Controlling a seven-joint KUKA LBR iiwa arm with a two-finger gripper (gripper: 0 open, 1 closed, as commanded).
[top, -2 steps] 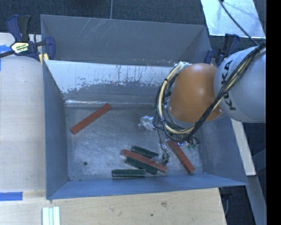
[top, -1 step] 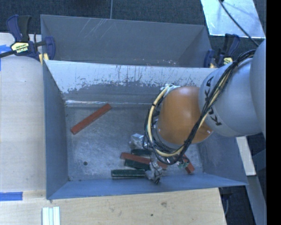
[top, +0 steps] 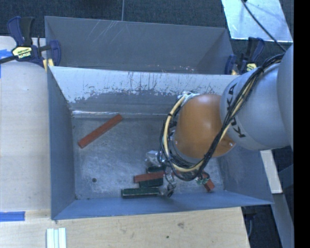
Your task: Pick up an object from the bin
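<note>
Likely lining up a grasp: end effector (top: 167,183) low beside brown bar (top: 146,178) and dark green bar (top: 137,192) at bin (top: 62,138) front wall; open/closed can't tell.

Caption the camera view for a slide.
Gripper low in the bin beside a brown bar and a dark green bar; an orange-brown bar lies apart.

Grey arm (top: 263,107) enters from 3 o'clock, last link sloping toward 7 o'clock. Orange wrist cover (top: 199,125) faces up, with yellow and black cables (top: 170,123) looped around it. Below the cover, at 7 o'clock, the gripper (top: 167,181) hangs low, pointing down.
</note>
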